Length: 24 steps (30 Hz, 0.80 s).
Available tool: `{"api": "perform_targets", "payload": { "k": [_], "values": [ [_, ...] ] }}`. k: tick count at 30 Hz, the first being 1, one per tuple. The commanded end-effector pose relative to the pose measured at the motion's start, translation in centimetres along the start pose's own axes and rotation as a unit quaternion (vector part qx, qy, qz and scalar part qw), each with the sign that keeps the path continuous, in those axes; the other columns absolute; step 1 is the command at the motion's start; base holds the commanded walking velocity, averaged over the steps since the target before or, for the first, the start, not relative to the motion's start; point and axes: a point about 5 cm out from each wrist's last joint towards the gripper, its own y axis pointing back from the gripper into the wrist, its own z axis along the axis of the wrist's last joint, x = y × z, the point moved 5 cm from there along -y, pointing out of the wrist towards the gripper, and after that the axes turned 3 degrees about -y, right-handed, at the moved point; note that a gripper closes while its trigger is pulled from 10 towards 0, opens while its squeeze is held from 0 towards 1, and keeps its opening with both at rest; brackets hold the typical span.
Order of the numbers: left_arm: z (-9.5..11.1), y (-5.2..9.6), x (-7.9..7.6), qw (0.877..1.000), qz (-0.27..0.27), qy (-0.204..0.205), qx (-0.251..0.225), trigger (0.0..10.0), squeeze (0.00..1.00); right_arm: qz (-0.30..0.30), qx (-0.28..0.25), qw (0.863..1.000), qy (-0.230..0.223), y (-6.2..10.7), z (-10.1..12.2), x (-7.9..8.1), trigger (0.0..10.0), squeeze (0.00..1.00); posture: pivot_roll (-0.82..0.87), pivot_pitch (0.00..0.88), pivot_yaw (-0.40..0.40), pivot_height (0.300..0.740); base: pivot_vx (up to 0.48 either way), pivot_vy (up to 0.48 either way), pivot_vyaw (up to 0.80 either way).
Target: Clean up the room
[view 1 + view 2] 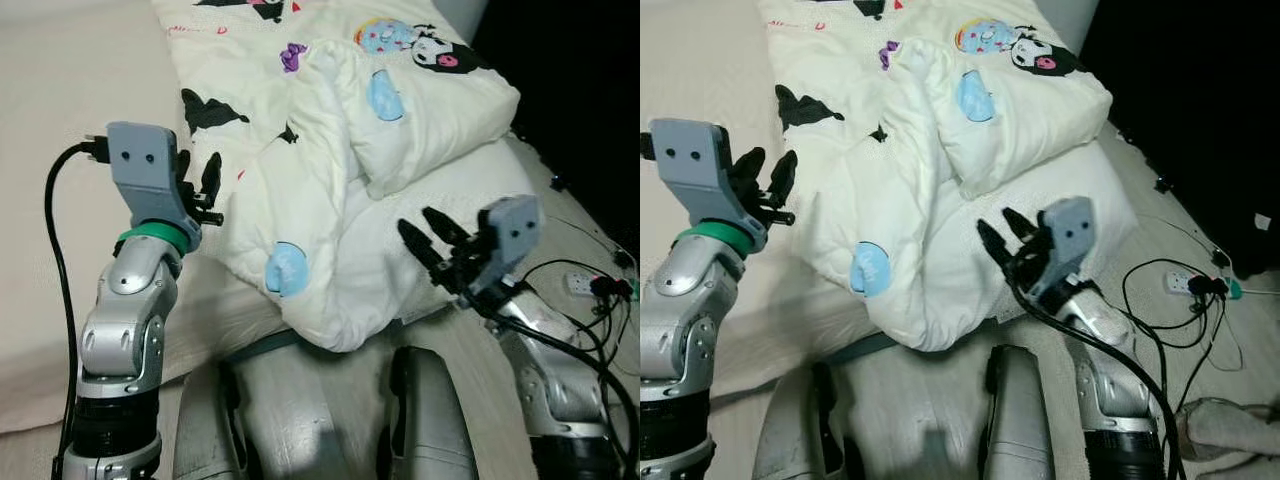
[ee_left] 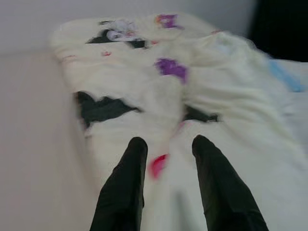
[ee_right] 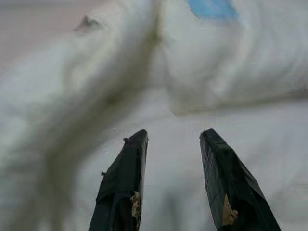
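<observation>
Lying bunched on the bed [image 1: 60,150], the quilt [image 1: 330,180] is stretched lengthwise away from the robot; the left gripper [image 1: 198,180] and right gripper [image 1: 425,240] are held spread at its near edges.

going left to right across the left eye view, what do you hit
left end effector → cream printed comforter → right end effector → white power strip on the floor
</observation>
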Motion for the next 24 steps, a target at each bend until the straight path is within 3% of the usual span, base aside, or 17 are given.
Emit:
{"api": "perform_targets", "payload": {
  "k": [1, 5, 6, 12, 14, 17, 18, 22, 23, 24],
  "values": [
    [0.0, 0.0, -0.1, 1.0, -0.002, -0.002, -0.001, 10.0, 0.0, -0.011, 0.014, 1.0, -0.013, 0.1, -1.4, -0.5, 10.0, 0.0, -0.04, 0.184, 0.108, 0.526, 0.0, 0.0, 0.0],
    [0.0, 0.4, 0.0, 1.0, 0.002, -0.002, 0.002, 10.0, 0.0, -0.01, 0.042, 0.999, -0.015, -1.6, -3.0, -1.0, 10.0, 0.0, -0.02, 0.206, 0.109, 0.526, 0.0, 0.0, 0.0],
    [-0.2, 0.8, 0.1, 1.0, 0.006, -0.004, 0.007, 10.0, 0.0, -0.001, 0.062, 0.998, -0.014, -2.9, -3.7, -1.0, 10.0, 0.0, 0.0, 0.223, 0.108, 0.526, 0.0, 0.0, 0.0],
    [-0.2, 1.3, 0.2, 1.0, 0.01, -0.005, 0.011, 10.0, 0.0, 0.022, 0.086, 0.996, 0.008, -5.1, -4.0, 0.2, 10.0, 0.0, 0.02, 0.238, 0.101, 0.526, 0.0, 0.0, 0.0],
    [-0.2, 1.3, 0.2, 1.0, 0.01, -0.005, 0.011, 10.0, 0.0, 0.022, 0.086, 0.996, 0.008, -5.1, -4.0, 0.2, 10.0, 0.0, 0.02, 0.238, 0.101, 0.526, 0.0, 0.0, 0.0],
    [-0.3, 1.3, 0.1, 1.0, 0.011, -0.005, 0.012, 10.0, 0.0, 0.067, 0.086, 0.994, 0.022, -6.9, -3.7, 2.5, 10.0, 0.0, 0.02, 0.242, 0.1, 0.526, 0.0, 0.0, 0.0],
    [-0.3, 1.3, 0.1, 1.0, 0.011, -0.005, 0.012, 10.0, 0.0, 0.067, 0.086, 0.994, 0.022, -6.9, -3.7, 2.5, 10.0, 0.0, 0.02, 0.242, 0.1, 0.526, 0.0, 0.0, 0.0],
    [-0.2, 1.3, -0.2, 1.0, 0.01, -0.003, 0.011, 10.0, 0.0, 0.191, 0.084, 0.978, 0.022, -8.8, -4.2, 9.3, 10.0, 0.0, 0.04, 0.242, 0.094, 0.526, 0.0, 0.0, 0.0],
    [-0.2, 1.3, -0.2, 1.0, 0.01, -0.003, 0.011, 10.0, 0.0, 0.191, 0.084, 0.978, 0.022, -8.8, -4.2, 9.3, 10.0, 0.0, 0.04, 0.242, 0.094, 0.526, 0.0, 0.0, 0.0],
    [-0.2, 1.3, -0.3, 1.0, 0.01, -0.002, 0.011, 10.0, 0.0, 0.215, 0.084, 0.973, 0.021, -8.9, -4.4, 10.6, 10.0, 0.0, 0.04, 0.241, 0.093, 0.526, 0.0, 0.0, 0.0]
  ]
}}
